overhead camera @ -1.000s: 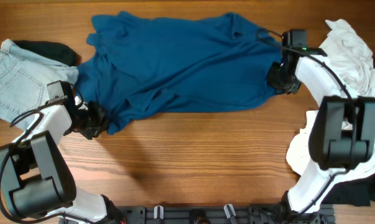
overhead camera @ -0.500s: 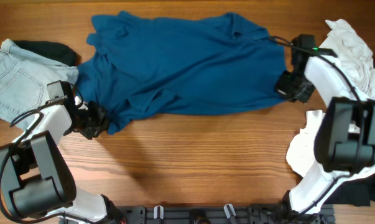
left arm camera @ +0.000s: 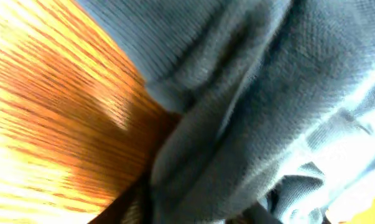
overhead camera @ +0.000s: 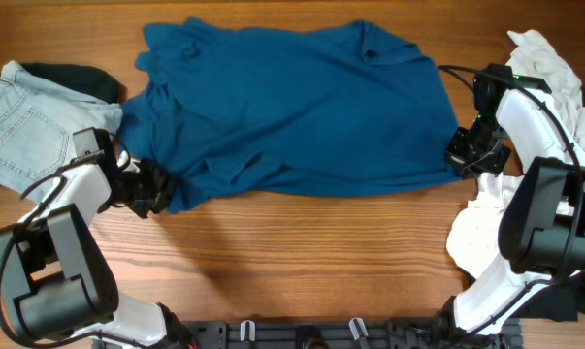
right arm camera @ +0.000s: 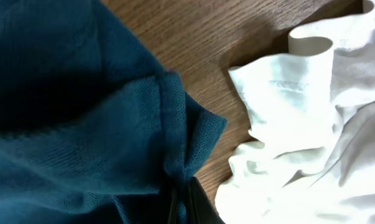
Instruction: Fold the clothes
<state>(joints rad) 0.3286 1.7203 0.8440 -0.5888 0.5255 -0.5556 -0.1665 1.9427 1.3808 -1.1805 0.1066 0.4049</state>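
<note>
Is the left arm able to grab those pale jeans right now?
Probably not yet: its jaws are still opening at the blue shirt's edge. The jeans lie close beside it, nothing between.

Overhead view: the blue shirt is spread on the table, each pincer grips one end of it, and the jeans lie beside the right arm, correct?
No. The jeans lie beside the left arm, not the right, as the overhead view shows. The blue shirt is spread on the table, but only the right pincer grips one end of it.
</note>
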